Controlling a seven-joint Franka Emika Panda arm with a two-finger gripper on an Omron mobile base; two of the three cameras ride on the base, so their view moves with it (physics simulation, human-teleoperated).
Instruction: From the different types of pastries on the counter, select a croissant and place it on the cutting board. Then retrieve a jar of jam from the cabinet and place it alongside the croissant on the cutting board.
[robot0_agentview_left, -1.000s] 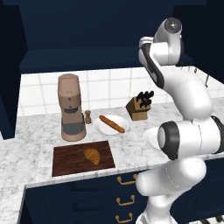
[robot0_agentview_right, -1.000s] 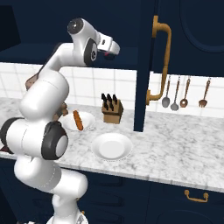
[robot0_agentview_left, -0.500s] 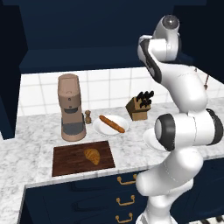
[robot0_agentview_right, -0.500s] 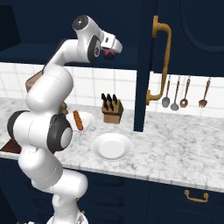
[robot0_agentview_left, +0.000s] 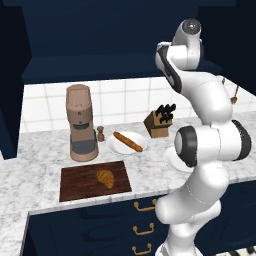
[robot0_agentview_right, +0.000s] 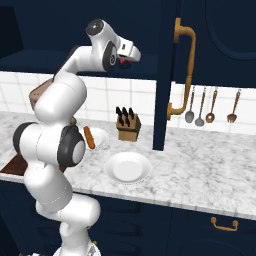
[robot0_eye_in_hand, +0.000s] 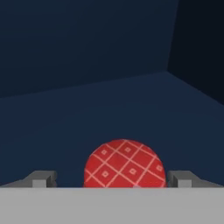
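Observation:
A croissant (robot0_agentview_left: 105, 178) lies on the dark wooden cutting board (robot0_agentview_left: 80, 187) near the counter's front edge. My arm reaches up into the open upper cabinet. In the hand view the jam jar (robot0_eye_in_hand: 124, 164), with its red checkered lid, stands on the dark cabinet shelf just beyond my gripper (robot0_eye_in_hand: 112, 179). The fingertips (robot0_eye_in_hand: 43, 178) stand wide apart on either side of the lid, and a gap shows on the left, so the gripper is open. From the right base view the gripper (robot0_agentview_right: 131, 54) sits high by the cabinet with the red jar (robot0_agentview_right: 126, 63) at its tip.
A coffee machine (robot0_agentview_left: 80, 122), a baguette (robot0_agentview_left: 128, 142) on a plate and a knife block (robot0_agentview_left: 159, 122) stand at the counter's back. An empty white plate (robot0_agentview_right: 127, 166) lies by my base. The open cabinet door with its brass handle (robot0_agentview_right: 182, 70) hangs right of the gripper, and utensils (robot0_agentview_right: 210, 105) hang on the wall.
The upper arm has straightened and the gripper has edged slightly right and down toward the jar. The croissant and board have not moved.

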